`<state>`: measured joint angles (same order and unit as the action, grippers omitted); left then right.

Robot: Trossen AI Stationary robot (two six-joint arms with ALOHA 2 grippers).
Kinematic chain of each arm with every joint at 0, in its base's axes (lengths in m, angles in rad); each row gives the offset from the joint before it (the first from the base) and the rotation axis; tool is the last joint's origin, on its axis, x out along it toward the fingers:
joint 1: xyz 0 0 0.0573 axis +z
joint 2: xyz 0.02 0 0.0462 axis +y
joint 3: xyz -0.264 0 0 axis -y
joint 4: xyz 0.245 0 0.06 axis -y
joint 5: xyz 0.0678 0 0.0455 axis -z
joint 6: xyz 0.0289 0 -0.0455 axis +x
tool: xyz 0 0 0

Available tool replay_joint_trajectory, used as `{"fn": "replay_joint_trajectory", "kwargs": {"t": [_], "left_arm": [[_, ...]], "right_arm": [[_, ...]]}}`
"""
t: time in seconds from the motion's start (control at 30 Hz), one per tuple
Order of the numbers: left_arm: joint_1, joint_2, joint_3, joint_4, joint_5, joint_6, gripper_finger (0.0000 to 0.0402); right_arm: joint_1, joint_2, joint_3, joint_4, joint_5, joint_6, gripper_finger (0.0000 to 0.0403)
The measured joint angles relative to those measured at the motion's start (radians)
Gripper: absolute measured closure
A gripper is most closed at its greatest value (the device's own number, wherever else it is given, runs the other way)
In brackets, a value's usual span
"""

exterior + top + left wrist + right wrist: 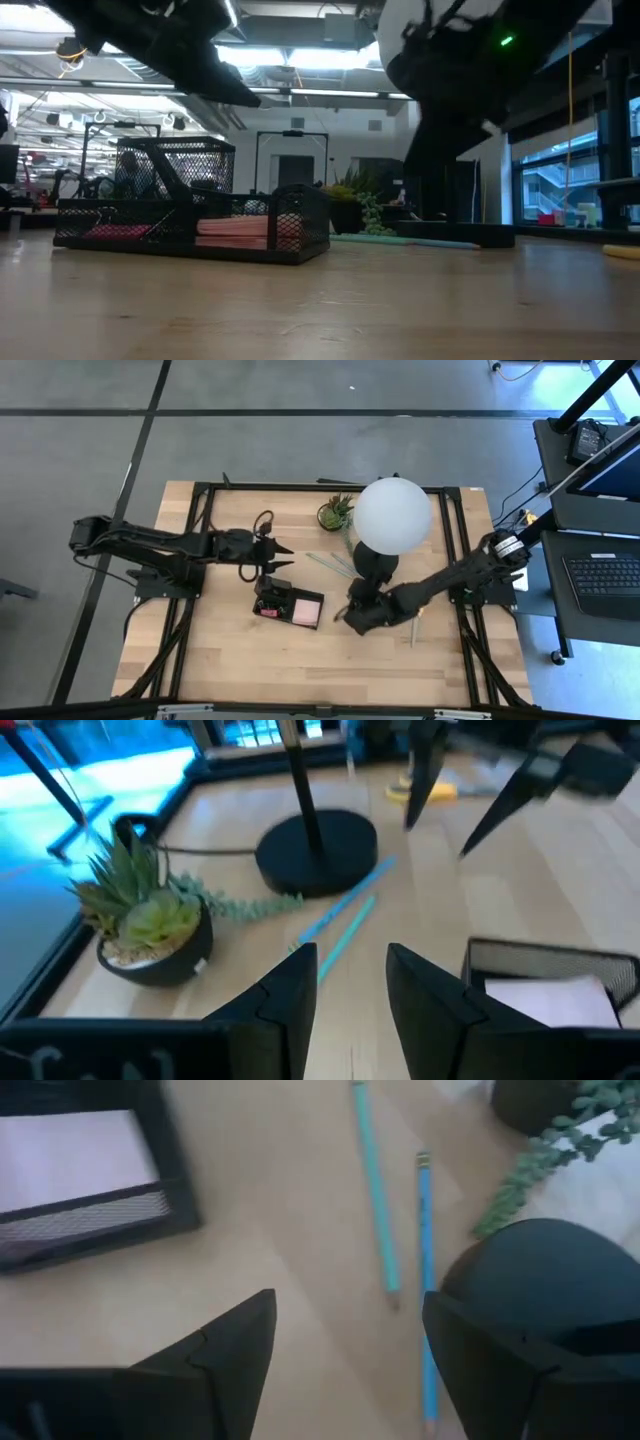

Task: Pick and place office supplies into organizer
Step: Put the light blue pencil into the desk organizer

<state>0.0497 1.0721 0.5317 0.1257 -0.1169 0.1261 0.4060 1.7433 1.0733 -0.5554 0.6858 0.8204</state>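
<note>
Organizer (287, 603) sits mid-table, a low black wire-mesh tray w/ several compartments, and it's partly filled already: the pink sticky-note pad (307, 610) lies flat in one section, and something pinkish-red shows in the section on the left-arm side (can't tell what, too small). Judging by that, the job's underway but not finished. Two thin pencils, one teal-green and one blue, lie loose on the bare wood, close together, between the organizer and the lamp base (316, 851), so those are left to do, and a yellow-handled item (428, 791) lies further off past the base, prob. the scissors. Left gripper (350, 982) hangs above the table just beyond the organizer's far edge, fingers roughly half apart w/ nothing between them, pointed toward the pencils. Right gripper (345, 1345) is low beside the lamp base, fingers spread wide, empty too, pencils right ahead of it. Materials: table is pale butcher-block wood, smooth w/ a slight sheen; the organizer's mesh is fine and see-through from the low view; lamp is a matte white globe (392, 515) on a thin black stem and a flat round base; the potted plant (148, 920) is a spiky green succulent in a dark round bowl w/ a trailing beaded strand. Pencils are slim, straight, prone to roll.
</note>
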Motion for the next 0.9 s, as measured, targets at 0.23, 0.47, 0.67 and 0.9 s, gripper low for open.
{"fn": "replay_joint_trajectory", "kwargs": {"t": [0.23,0.47,0.67,0.9], "left_arm": [[-0.002,-0.013,-0.041,0.075,0.0,-0.05,0.0286],[-0.002,-0.013,-0.041,0.074,0.004,-0.079,0.0286],[-0.002,-0.013,-0.041,0.073,0.007,-0.079,0.0286],[-0.002,-0.012,-0.041,0.073,0.007,-0.079,0.0286]], "right_arm": [[-0.119,0.053,0.0,0.033,-0.107,0.015,0.0147],[-0.183,0.106,0.0,0.037,-0.12,0.104,0.0147],[-0.195,0.161,0.0,0.045,-0.121,0.172,0.0147],[-0.193,0.208,0.003,0.08,-0.096,0.177,0.0147]]}}
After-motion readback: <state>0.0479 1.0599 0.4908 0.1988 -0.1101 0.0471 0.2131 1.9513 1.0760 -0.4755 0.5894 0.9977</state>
